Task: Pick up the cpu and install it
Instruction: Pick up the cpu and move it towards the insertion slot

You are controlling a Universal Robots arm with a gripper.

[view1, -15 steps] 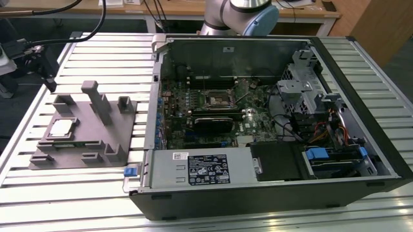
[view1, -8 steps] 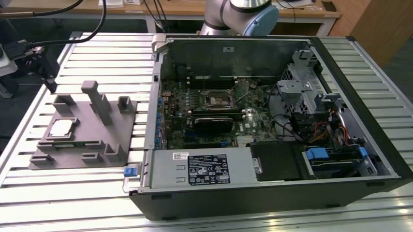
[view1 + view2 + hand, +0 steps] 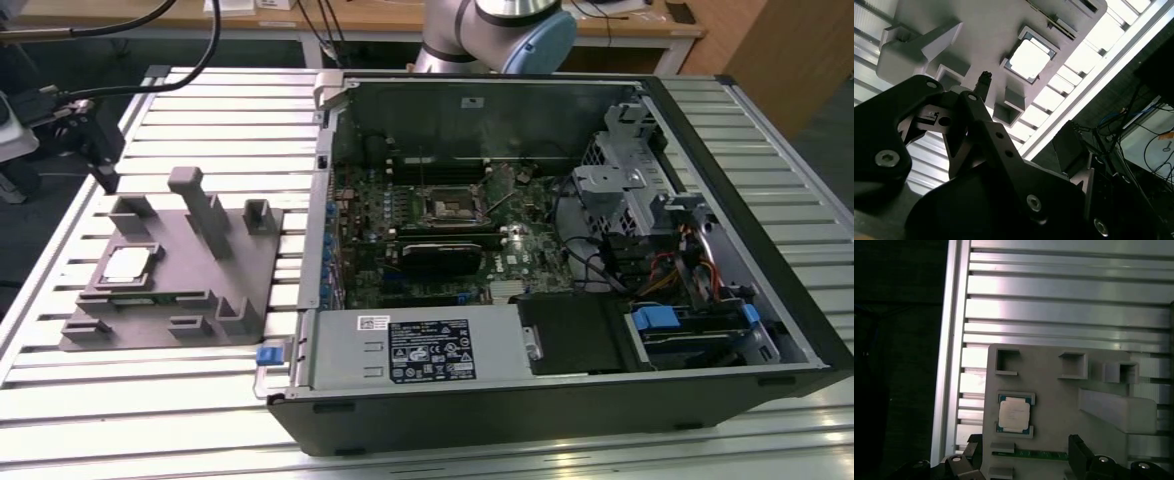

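Observation:
The cpu (image 3: 124, 265), a small square chip with a pale metal top, lies flat in a recess of the grey fixture block (image 3: 200, 270) on the exterior view's left. Both wrist views show the cpu (image 3: 1014, 415) (image 3: 1029, 60) from above in that recess. My gripper (image 3: 1024, 455) hangs above the fixture block (image 3: 1054, 385), apart from the chip. Its black fingers (image 3: 1079, 447) stand wide, open, with nothing between them. In the exterior view the gripper (image 3: 87, 140) is at the far left, behind the fixture. The motherboard's black socket frame (image 3: 451, 208) sits inside the open computer case (image 3: 561, 400).
The fixture has upright posts (image 3: 200, 205) and small pockets (image 3: 1006, 361) around the chip. A slatted aluminium table (image 3: 160, 390) carries the fixture and case. Cables (image 3: 147, 50) run along the table's far left. The arm's base (image 3: 494, 30) stands behind the case.

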